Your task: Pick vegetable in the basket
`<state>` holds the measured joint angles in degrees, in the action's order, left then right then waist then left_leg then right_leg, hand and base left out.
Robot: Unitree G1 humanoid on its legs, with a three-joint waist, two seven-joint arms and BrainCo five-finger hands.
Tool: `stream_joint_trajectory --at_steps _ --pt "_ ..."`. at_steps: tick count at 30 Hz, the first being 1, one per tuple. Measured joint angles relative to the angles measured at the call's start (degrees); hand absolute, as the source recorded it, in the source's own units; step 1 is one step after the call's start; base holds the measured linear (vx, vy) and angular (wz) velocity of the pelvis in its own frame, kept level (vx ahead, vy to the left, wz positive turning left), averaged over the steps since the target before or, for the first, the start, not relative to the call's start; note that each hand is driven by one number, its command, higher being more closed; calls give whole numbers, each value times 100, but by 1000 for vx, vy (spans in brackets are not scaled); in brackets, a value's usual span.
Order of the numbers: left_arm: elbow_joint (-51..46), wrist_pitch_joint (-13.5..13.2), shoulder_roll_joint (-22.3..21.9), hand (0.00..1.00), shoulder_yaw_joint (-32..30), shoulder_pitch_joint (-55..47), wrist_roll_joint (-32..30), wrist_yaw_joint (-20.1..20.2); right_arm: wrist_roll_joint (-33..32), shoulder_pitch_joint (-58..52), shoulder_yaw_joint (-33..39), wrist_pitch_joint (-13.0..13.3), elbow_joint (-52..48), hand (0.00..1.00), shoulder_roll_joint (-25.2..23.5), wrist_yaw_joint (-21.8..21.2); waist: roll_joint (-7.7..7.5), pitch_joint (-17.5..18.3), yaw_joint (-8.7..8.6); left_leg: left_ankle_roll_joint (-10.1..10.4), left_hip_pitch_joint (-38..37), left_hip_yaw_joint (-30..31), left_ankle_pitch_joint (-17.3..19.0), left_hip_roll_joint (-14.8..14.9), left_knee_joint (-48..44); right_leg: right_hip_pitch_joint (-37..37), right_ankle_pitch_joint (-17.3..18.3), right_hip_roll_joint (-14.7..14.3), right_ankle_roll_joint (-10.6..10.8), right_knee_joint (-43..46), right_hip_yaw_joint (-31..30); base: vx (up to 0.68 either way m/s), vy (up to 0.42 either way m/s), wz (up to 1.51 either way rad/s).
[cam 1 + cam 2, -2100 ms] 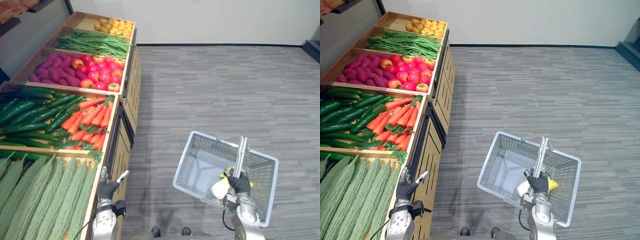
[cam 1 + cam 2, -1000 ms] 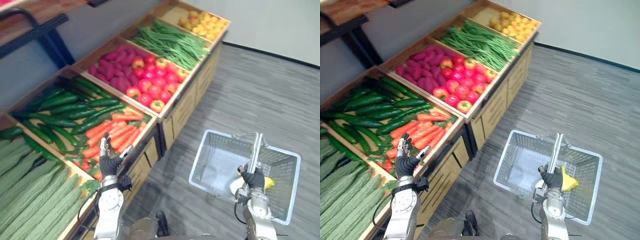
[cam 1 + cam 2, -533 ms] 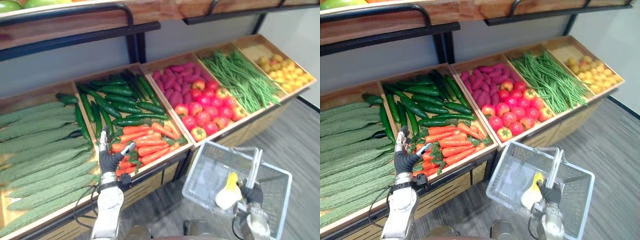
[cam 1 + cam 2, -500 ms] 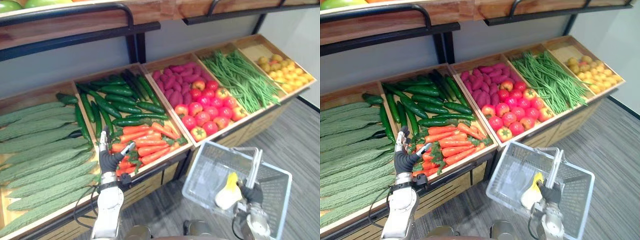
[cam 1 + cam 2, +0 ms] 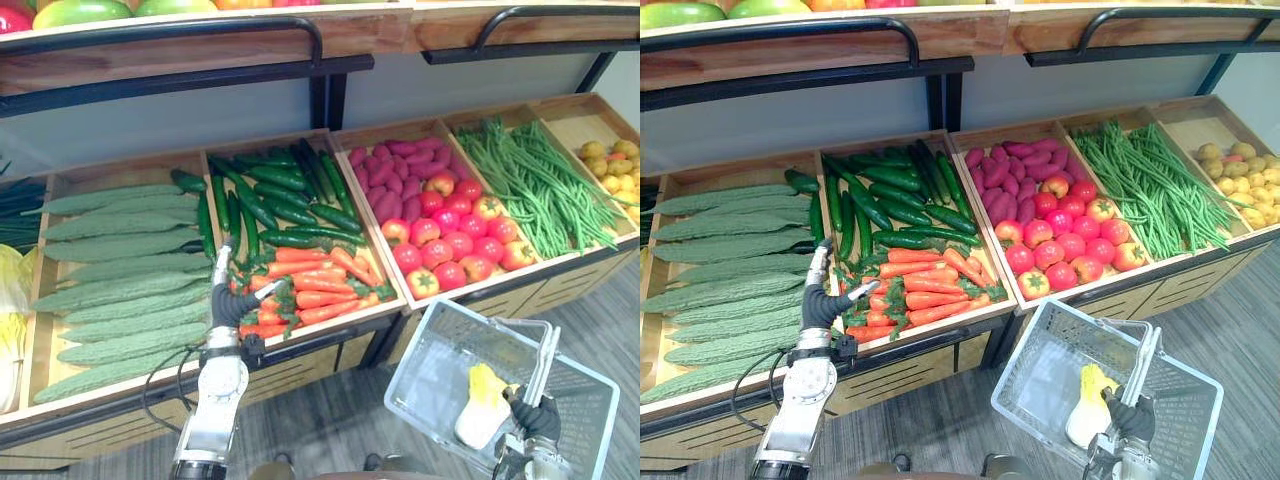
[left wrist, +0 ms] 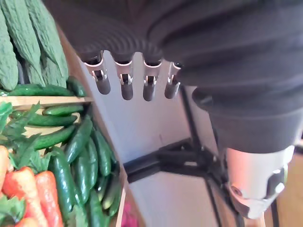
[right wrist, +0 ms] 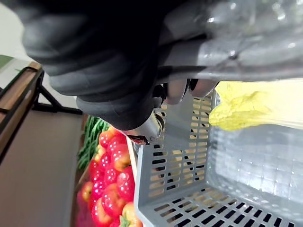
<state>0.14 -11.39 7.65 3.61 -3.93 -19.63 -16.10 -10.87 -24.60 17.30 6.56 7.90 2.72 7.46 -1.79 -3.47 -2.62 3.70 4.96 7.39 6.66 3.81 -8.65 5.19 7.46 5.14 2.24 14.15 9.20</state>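
Observation:
My left hand hovers open, fingers straight, over the left end of the carrots, at the near side of the cucumber bin. In the left wrist view its fingers are spread above cucumbers and hold nothing. My right hand is shut on the handle of the grey plastic basket at the lower right. A yellow-white leafy cabbage lies inside the basket; it also appears in the right wrist view.
The wooden stand also holds bitter gourds at the left, purple sweet potatoes, tomatoes, green beans and yellow fruit at the right. A shelf with a black rail overhangs the bins. Grey floor lies under the basket.
The whole view has swung further left along the stand, so the camera moved. My left hand stays open over the carrots. My right hand still holds the basket with the cabbage.

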Motion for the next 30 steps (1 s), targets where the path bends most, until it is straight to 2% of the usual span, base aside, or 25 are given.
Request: stream_joint_trajectory --at_steps 2,5,9,12,14,19,25,26,30 --pt "424 52 220 0 288 334 -391 52 0 39 -30 4 117 100 15 -56 -9 17 -24 44 -106 -3 -230 10 356 1 -75 -13 -24 -121 5 -29 -11 4" --pt "931 139 432 0 678 698 -930 161 0 213 -36 37 321 100 60 -171 21 19 -199 79 -153 3 -502 23 790 101 -130 -76 -29 -219 17 -19 -15 3" --pt "1562 237 467 0 994 1241 -1397 319 0 318 -37 42 466 100 160 -248 60 -24 -308 152 -126 -10 -774 80 1165 304 -147 -119 -36 -223 18 3 -27 -1" --pt "2043 374 554 0 1121 1733 -1776 337 0 467 -35 43 489 100 242 -252 61 -198 -371 187 -73 -91 -889 115 1262 471 -159 -146 -54 -170 -33 29 -27 -9" --pt "2403 480 650 0 1158 2095 -2019 318 -1 704 -72 82 490 100 259 -263 63 -353 -448 192 75 -164 -937 118 1275 690 -196 -157 -96 -118 -109 -30 -18 -24" --pt "3320 918 737 0 892 2982 -2581 103 -42 1166 -438 205 489 100 275 -268 54 -752 -462 204 321 -401 -968 154 1264 1050 -332 -225 -136 -131 -335 -40 -15 -25" --pt "3600 1232 874 0 590 3302 -2776 -27 -110 1291 -437 237 488 100 298 -249 12 -1023 -443 206 365 -571 -967 164 1239 1130 -366 -215 -149 -141 -457 -9 1 -10" --pt "3603 1230 868 100 527 3311 -2777 -25 -116 1292 -438 237 486 100 297 -249 7 -1058 -439 207 366 -591 -966 164 1230 1131 -372 -215 -149 -142 -467 -27 -6 -5" --pt "3648 1216 830 100 475 3447 -2837 -24 -155 1311 -441 237 469 100 289 -241 6 -1107 -396 206 468 -609 -966 169 1203 1232 -412 -223 -145 -143 -484 -39 -14 -2"
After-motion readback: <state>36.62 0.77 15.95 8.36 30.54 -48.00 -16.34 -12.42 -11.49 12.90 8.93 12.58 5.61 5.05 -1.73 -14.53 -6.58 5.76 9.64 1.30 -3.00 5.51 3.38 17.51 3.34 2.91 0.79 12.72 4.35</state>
